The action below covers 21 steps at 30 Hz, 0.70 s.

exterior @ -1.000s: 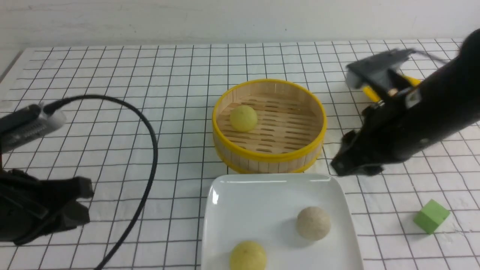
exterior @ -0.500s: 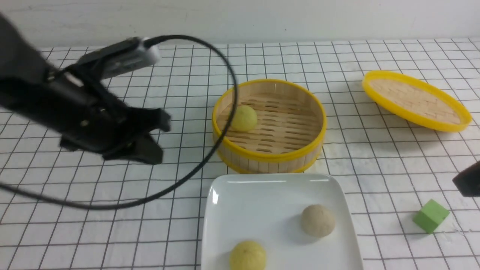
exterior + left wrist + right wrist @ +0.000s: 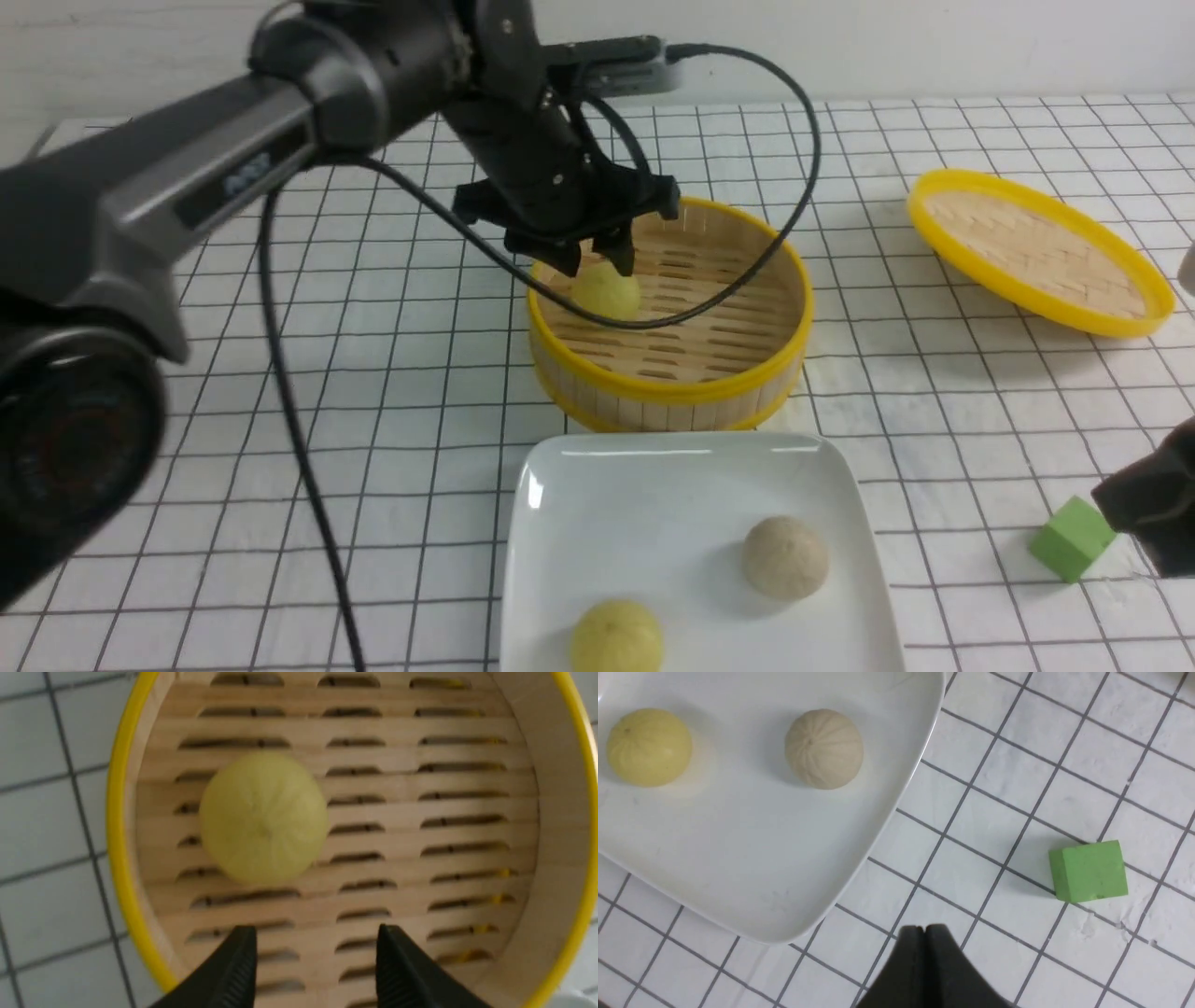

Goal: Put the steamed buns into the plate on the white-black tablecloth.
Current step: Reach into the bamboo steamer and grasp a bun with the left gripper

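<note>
The left gripper [image 3: 315, 940] hangs with its jaws spread and empty, close above the pale yellow bun [image 3: 607, 291], which sits inside the bamboo steamer [image 3: 672, 397]. The right gripper [image 3: 924, 933] has its jaws pressed together on nothing, well above the white-black tablecloth [image 3: 373, 373] near the green cube [image 3: 1071, 539]. In front of the steamer the plate [image 3: 653, 485] holds a beige-grey bun [image 3: 786, 557] and a second yellow bun [image 3: 617, 637], apart from each other. The lid [image 3: 1036, 252] lies off to the right

White plate [image 3: 635, 523]; yellow buns [image 3: 616, 637]; beige bun [image 3: 786, 557]; black-gridded white tablecloth [image 3: 420, 373]
</note>
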Available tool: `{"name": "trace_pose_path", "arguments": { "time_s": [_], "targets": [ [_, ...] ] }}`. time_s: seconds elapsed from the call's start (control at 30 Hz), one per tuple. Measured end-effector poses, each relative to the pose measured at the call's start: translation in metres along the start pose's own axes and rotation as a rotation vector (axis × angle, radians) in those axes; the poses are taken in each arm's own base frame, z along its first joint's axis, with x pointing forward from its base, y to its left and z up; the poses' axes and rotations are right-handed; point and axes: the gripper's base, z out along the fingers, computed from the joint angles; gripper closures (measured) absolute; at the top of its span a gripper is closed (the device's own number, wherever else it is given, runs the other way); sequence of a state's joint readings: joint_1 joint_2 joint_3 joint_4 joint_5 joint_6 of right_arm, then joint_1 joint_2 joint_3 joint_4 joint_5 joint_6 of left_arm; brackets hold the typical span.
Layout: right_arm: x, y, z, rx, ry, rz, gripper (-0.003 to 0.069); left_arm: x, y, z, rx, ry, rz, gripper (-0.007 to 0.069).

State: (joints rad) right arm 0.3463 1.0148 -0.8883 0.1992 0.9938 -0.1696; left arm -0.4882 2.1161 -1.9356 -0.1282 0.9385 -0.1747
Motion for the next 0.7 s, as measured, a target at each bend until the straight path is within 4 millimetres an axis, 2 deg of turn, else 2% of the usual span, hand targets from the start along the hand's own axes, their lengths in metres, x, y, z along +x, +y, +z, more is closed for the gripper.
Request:
{"name": "trace_pose_path", "arguments": {
  "time_s": [0.1, 0.37, 0.47, 0.57, 0.63, 0.67, 0.7],
  "targets": [
    [-0.002, 0.001, 0.0, -0.009, -0.019, 0.008, 0.0666, -0.01, -0.001, 0.026, -0.011, -0.01, 0.017, 0.0204],
    [-0.002, 0.002, 0.0, -0.019, -0.027, 0.016, 0.066, -0.009, 0.005, 0.059, -0.036, 0.005, 0.028, 0.0203],
    [-0.002, 0.002, 0.0, -0.022, -0.028, 0.018, 0.0659, -0.009, 0.007, 0.066, -0.045, -0.006, 0.036, 0.023],
    [-0.003, 0.003, 0.0, -0.03, -0.029, 0.023, 0.0657, -0.008, 0.007, 0.069, -0.046, -0.007, 0.036, 0.0319],
    [-0.003, 0.003, 0.0, -0.038, -0.03, 0.029, 0.0657, -0.009, 0.007, 0.068, -0.045, -0.006, 0.035, 0.0435],
    [-0.003, 0.003, 0.0, -0.038, -0.03, 0.029, 0.0657, -0.009, 0.007, 0.067, -0.045, -0.007, 0.036, 0.0447],
    [-0.003, 0.004, 0.0, -0.044, -0.031, 0.033, 0.0655, -0.01, 0.006, 0.064, -0.044, -0.008, 0.036, 0.0538]
  ]
}}
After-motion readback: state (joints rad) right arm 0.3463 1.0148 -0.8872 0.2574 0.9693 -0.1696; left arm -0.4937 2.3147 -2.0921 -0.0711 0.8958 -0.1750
